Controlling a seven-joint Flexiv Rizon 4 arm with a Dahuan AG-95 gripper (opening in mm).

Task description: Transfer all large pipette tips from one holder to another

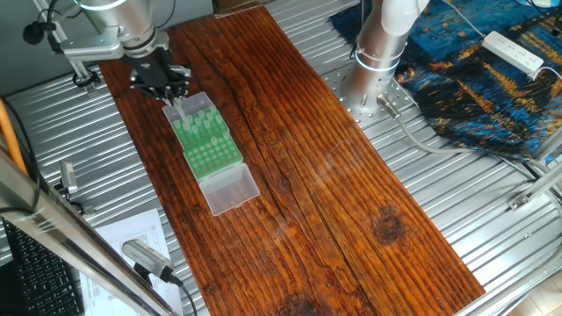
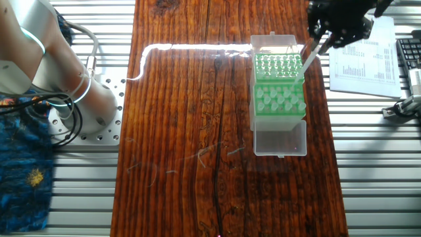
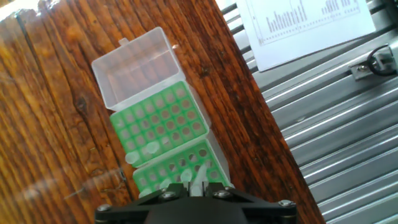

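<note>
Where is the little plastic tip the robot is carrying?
The tip hangs from the gripper over the green rack, at the rack's right edge in the other fixed view, near the printed paper.

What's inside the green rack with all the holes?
The green rack has rows of round holes. Most look empty, with brown showing through. A whitish pipette tip lies tilted at its near edge. The gripper holds another tip over the nearer rack. The holes' depths can't be seen.
</note>
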